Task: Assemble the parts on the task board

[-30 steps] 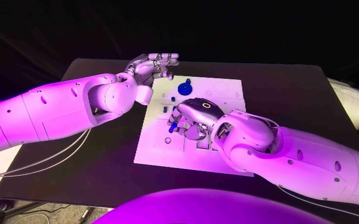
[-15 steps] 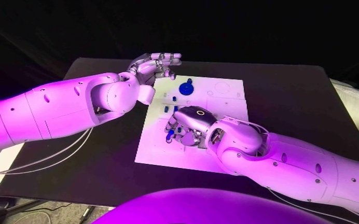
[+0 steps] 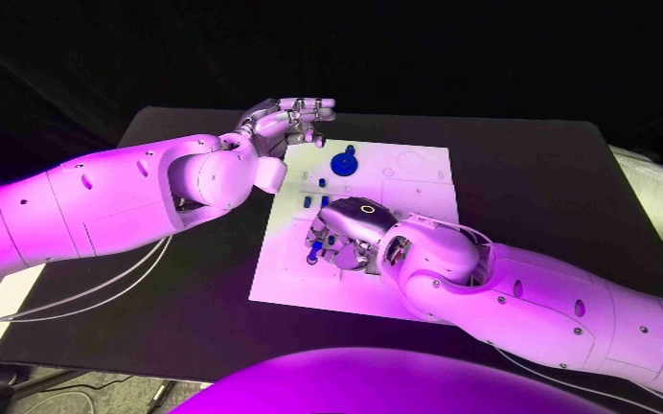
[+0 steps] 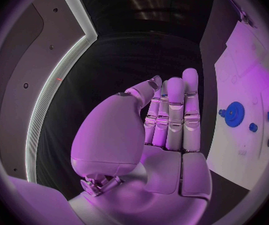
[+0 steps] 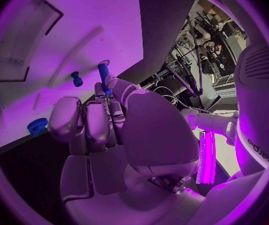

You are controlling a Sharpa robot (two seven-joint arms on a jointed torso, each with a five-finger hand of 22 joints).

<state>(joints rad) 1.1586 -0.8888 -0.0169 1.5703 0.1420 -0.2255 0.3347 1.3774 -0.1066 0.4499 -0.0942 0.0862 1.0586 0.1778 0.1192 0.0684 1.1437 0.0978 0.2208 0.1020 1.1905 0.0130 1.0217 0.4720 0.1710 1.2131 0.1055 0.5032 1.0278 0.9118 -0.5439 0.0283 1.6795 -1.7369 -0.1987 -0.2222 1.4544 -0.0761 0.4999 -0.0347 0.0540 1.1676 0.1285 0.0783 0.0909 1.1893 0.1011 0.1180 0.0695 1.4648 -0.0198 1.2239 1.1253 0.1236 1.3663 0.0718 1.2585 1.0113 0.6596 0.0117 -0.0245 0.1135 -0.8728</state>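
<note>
The task board [image 3: 362,232] lies flat in the middle of the black table [image 3: 538,174], which seems meant to keep its sockets facing up within reach of both arms. The right hand [image 3: 349,232] is low over the board's left-centre, palm down, and in the right wrist view its fingers [image 5: 87,122] are curled in close together around a slim blue peg [image 5: 103,75], which stands out past the fingertips toward the white surface; I judge it is held that way so its free end can be guided into a hole, though whether the tip already touches the board cannot be told. A smaller blue peg [image 5: 76,78] stands on the board just beside it, and a blue gear [image 5: 37,126] lies farther off. The left hand [image 3: 286,125] hangs beyond the board's far left corner, apart from the parts, probably parked to leave the work area free. In the left wrist view its fingers [image 4: 174,116] are straight and pressed side by side, with nothing in them and touching nothing. A blue gear [image 3: 343,162] rests on the board's far part.
</note>
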